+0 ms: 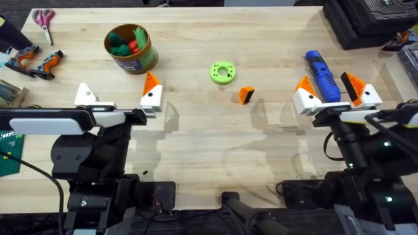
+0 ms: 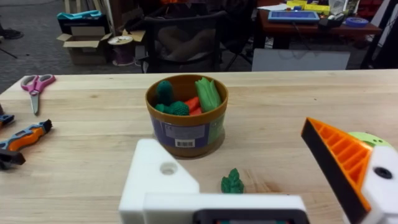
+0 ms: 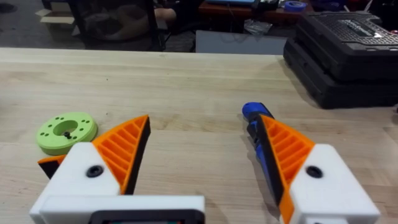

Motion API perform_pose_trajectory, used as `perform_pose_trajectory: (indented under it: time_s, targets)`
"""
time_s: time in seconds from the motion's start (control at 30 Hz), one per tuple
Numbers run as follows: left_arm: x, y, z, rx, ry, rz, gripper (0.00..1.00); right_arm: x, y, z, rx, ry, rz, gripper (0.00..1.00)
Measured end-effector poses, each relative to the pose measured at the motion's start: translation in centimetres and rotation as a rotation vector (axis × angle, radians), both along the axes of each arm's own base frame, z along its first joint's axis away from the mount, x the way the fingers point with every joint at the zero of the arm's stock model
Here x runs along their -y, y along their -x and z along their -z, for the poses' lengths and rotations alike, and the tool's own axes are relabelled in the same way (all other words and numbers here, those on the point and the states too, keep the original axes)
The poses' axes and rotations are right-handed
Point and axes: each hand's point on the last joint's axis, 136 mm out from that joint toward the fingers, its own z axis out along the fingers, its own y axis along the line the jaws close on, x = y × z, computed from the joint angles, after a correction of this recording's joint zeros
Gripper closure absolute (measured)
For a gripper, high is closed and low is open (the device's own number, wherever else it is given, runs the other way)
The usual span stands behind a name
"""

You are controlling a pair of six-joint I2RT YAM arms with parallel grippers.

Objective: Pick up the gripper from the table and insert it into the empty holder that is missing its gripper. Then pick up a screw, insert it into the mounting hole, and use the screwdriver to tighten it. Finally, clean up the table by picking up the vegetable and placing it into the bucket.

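Overhead view, loose gripper: the gripper lies on bare table, between the two arms, nearer the right one and a little ahead of both sets of fingertips; nothing is touching it.
Empty holder: the empty holder is the left gripper's outer finger, a plain white block with an open mounting hole; its partner finger carries an orange tip.
Left gripper state: fingers spread wide with nothing between them.
Right gripper state: the right gripper also stands wide open, both fingers tipped in orange, holding nothing.
Screwdriver: the screwdriver lies on the table in the gap between the right gripper's fingers, running ahead of them, seemingly not gripped.
Bucket and vegetable: the bucket sits ahead of the left gripper, toy vegetables inside; a small green vegetable lies on the table just ahead of the left fingers, short of the bucket.
Other items: a green ring lies just beyond the loose gripper; scissors and orange-handled pliers sit well off to the left arm's outer side.
Step in hand: by my judgement the first one, not yet begun.
Next move: likely the right arm shifts inward, lowers over the orange wedge, closes on it, and carries it to the bare holder, lined up to seat.
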Motion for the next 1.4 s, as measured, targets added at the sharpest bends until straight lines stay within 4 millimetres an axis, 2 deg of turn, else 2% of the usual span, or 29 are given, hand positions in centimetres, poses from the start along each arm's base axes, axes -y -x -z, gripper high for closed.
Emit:
perform_pose_trajectory:
  time_s: [0.17,0.27,0.4,0.53,0.7,0.83,0.93,1.1,1.27,1.4]
  targets:
    - [0.0,0.0,0.1,-0.003,-0.002,0.000,0.015,0.0,0.0,0.1,-0.003,0.000,0.000,0.008]
    - [0.0,0.1,1.4,-0.055,-0.003,0.000,0.015,0.0,0.0,-0.1,0.004,0.000,0.000,0.008]
    - [0.1,0.2,1.9,-0.091,0.006,0.007,0.015,-0.1,0.0,0.1,-0.006,0.001,-0.004,0.008]
    - [0.4,1.2,2.3,-0.212,0.015,0.019,0.015,-0.3,0.6,0.2,-0.078,0.001,-0.016,0.008]
    - [0.5,1.8,0.5,-0.372,0.018,0.025,0.015,-0.5,1.0,-1.7,-0.164,-0.001,-0.027,0.007]
    - [0.5,1.6,-1.0,-0.573,0.021,0.023,0.015,-0.6,1.1,-2.8,-0.319,-0.008,-0.033,0.008]
    - [0.5,0.6,-1.3,-0.746,0.023,0.024,0.015,-0.9,0.7,-3.1,-0.449,-0.016,-0.049,0.008]
    - [0.2,-2.9,-0.7,-0.947,0.016,0.006,0.015,-1.7,-0.8,-3.2,-0.626,-0.040,-0.094,0.008]
    - [-0.3,-7.1,2.5,-1.065,0.000,-0.024,0.015,-2.1,-2.4,-1.5,-0.775,-0.060,-0.110,0.008]
    - [-0.5,-7.7,6.2,-1.182,-0.007,-0.032,0.015,-2.2,-3.2,-0.2,-0.832,-0.067,-0.115,0.008]
